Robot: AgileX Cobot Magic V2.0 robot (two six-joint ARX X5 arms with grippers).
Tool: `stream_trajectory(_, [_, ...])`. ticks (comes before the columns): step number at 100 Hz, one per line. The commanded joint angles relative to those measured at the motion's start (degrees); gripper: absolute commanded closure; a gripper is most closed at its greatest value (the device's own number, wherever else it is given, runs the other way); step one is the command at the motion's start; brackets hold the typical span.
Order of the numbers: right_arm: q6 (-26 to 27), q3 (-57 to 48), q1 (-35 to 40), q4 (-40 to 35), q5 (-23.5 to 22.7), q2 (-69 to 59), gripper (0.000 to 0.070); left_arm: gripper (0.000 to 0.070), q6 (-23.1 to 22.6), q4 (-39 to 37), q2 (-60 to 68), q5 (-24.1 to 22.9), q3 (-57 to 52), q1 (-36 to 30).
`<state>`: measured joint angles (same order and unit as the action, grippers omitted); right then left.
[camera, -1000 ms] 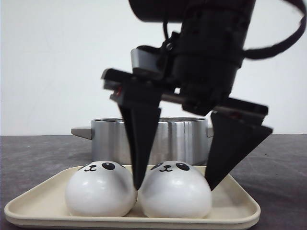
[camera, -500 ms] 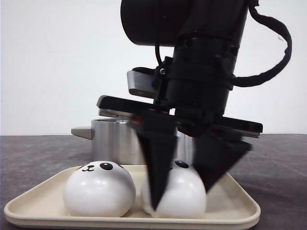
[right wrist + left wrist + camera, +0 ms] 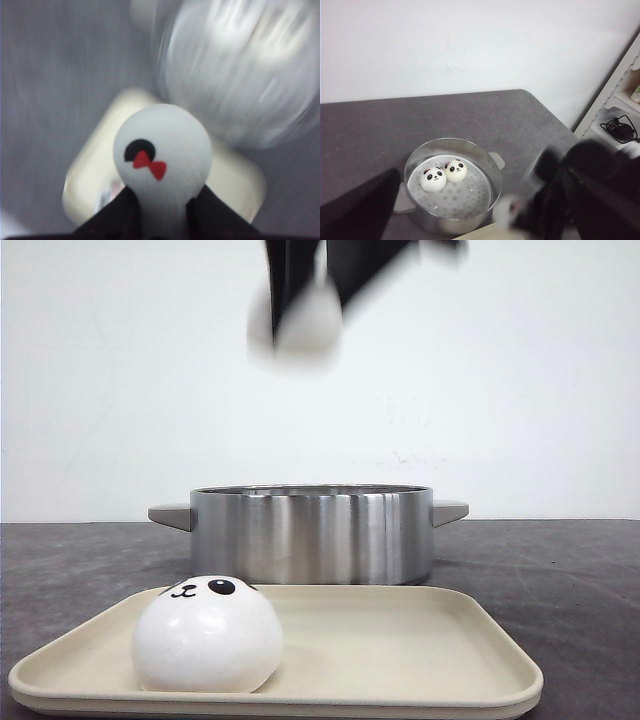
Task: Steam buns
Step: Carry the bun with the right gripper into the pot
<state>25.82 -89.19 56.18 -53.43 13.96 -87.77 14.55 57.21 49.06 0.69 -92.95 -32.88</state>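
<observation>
So half a second ago our right gripper (image 3: 312, 285) was down on the beige plastic tray (image 3: 400, 640); now it's way up, pinching one glossy white panda-face bun (image 3: 162, 150) hard, still moving. Squishy and squeezed narrow, it could pop out before reaching the round steel steamer pot (image 3: 312, 532). Two buns (image 3: 444, 175) already sit inside, one (image 3: 207, 635) waits on the tray. Can't tell our left gripper's state.

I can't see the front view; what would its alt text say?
A blurred black gripper holds a white bun high above a shiny steel pot. Below, one glossy white panda-faced bun sits at the left of a beige tray on a grey table.
</observation>
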Motion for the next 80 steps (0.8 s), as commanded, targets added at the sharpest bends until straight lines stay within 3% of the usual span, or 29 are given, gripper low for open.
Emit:
stream_trajectory(1, [-7.15,-4.13,-1.27,1.38,3.98,-1.57,0.0699,0.0062,-0.44,-0.92,0.44,-0.42,-1.18,-0.42])
stream_trajectory(8, [-8.92,-5.62,-4.22,5.46,2.97,-2.21,0.0699,0.0062,-0.42,-1.49,0.44,-0.55,-1.18,-0.42])
stream_trajectory(17, [-8.81,-5.62,-9.05,8.24,-2.58,-3.76,0.0699,0.0062,-0.39,-2.03,0.44,-0.55,-1.18,-0.42])
stream_trajectory(47, [-11.41,-5.62,-18.88,5.97,-12.79,-18.03,0.0699,0.0062,-0.39,-2.16,0.44,-0.55,-1.18,-0.42])
stream_trajectory(80, [-13.0,-5.62,-19.54,5.88,-13.22,-27.06,0.0696,0.0062,-0.42,-2.08,0.66,-0.55,-1.18,-0.42])
